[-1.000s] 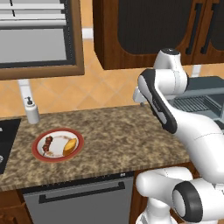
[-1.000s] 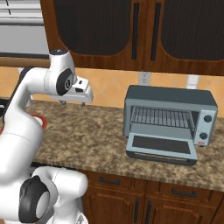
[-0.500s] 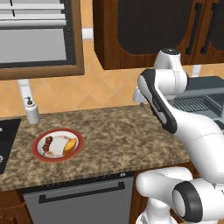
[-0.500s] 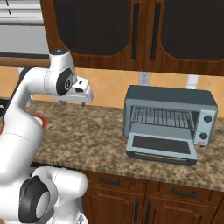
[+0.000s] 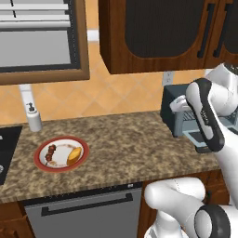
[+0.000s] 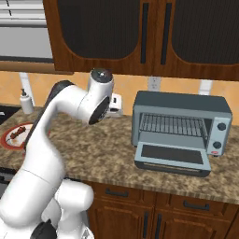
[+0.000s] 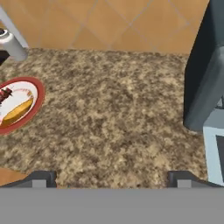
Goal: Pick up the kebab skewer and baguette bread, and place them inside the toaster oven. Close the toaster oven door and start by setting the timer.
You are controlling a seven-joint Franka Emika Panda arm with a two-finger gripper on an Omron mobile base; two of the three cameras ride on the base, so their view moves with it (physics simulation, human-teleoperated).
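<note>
Pincer [image 7: 112,177] wide open, empty

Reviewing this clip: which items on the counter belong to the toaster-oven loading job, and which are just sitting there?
Belongs to the job:
- thin kebab skewer with dark red-brown meat chunks
- stubby golden-orange baguette bread
- boxy dark blue-grey toaster oven
- its grey-framed glass door, dropped open

Just lying about:
- red-rimmed white plate under the food
- white soap dispenser
- black sink edge

I see a white plate with a red rim [image 5: 42,162] on the speckled brown counter [image 5: 125,144]. A white soap dispenser [image 5: 33,118] stands near it by the tiled wall. Dark wooden cabinets [image 6: 140,37] hang above.
</note>
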